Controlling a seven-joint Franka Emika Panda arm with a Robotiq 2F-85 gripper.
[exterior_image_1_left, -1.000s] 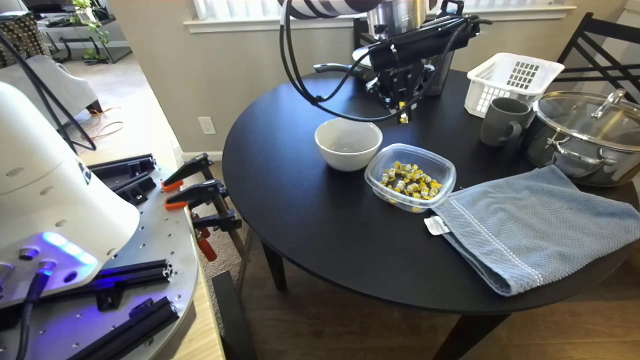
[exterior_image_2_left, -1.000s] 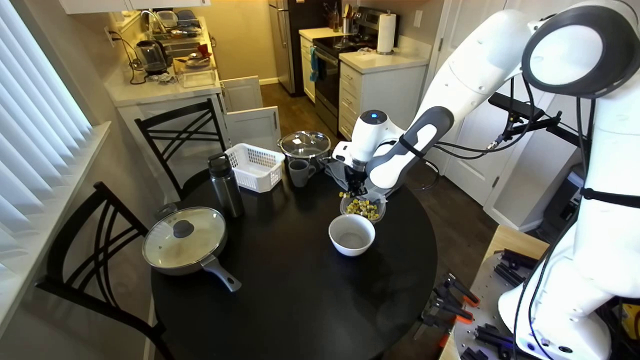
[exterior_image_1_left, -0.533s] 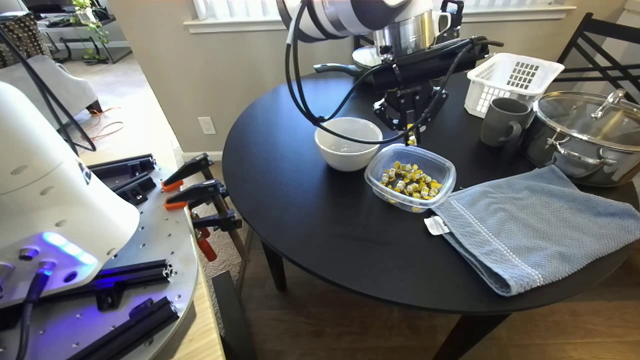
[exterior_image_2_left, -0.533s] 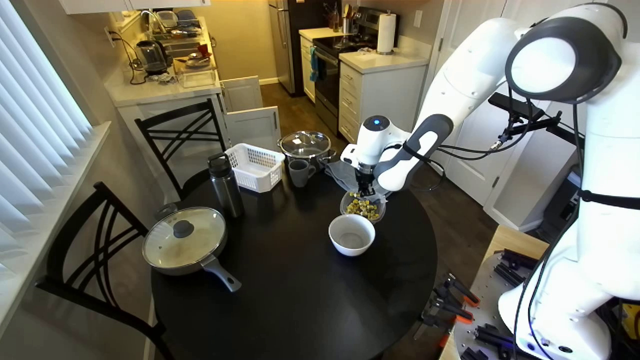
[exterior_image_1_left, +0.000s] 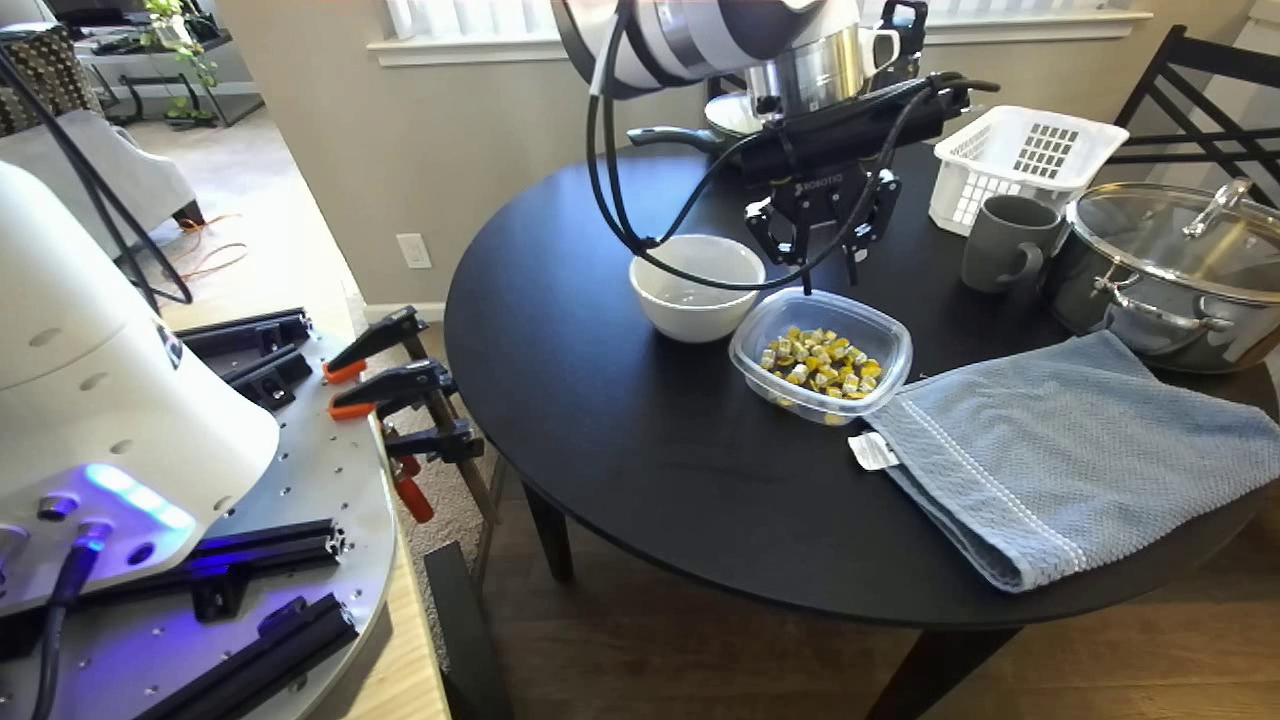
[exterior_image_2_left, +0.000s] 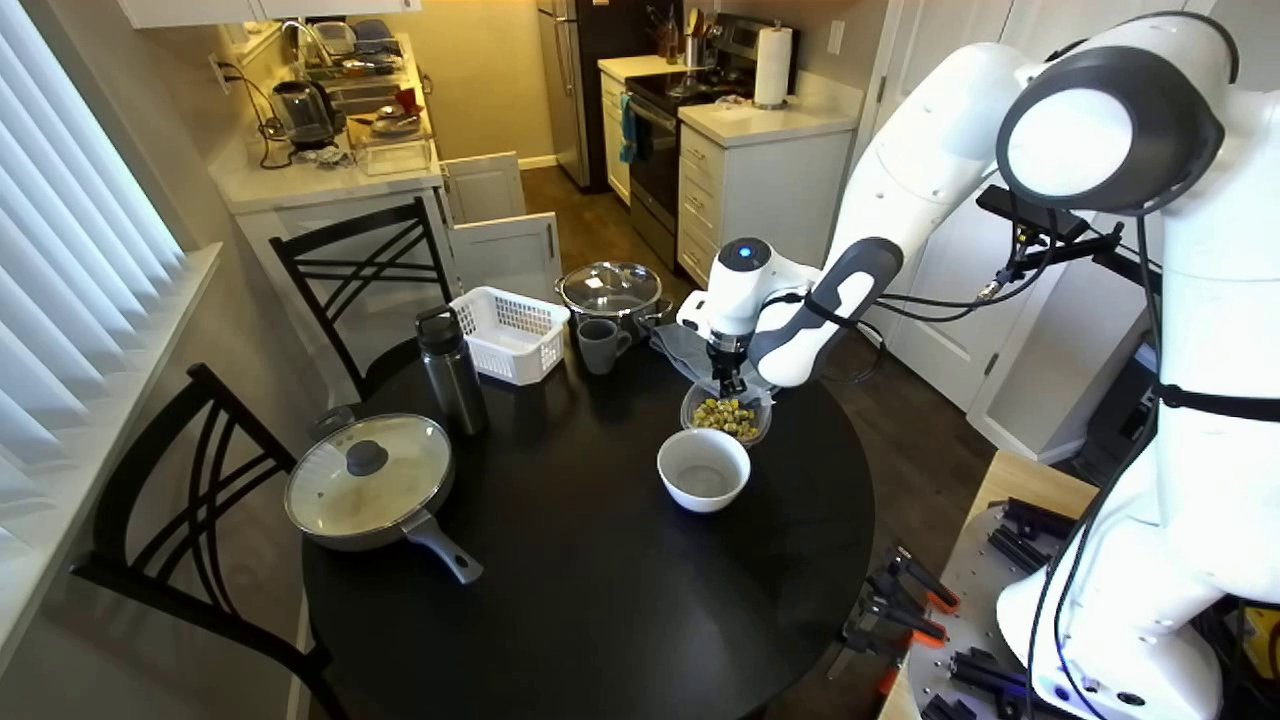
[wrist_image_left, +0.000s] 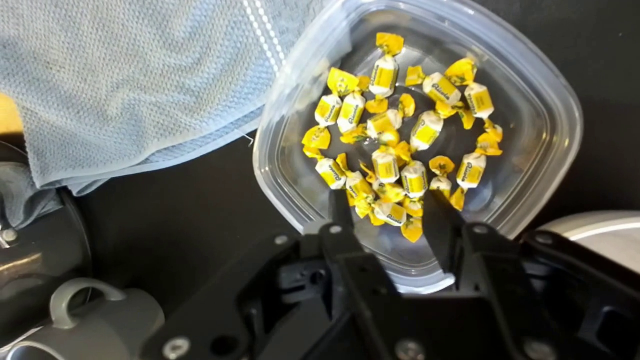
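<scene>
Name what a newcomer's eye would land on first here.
Probably the yellow-and-white wrapped candies, heaped in a clear plastic tub on the dark round table. Then the black gripper, its jaws apart above that tub with nothing between them, at the end of the big white arm. The pale blue towel beside the tub stands out too.
</scene>
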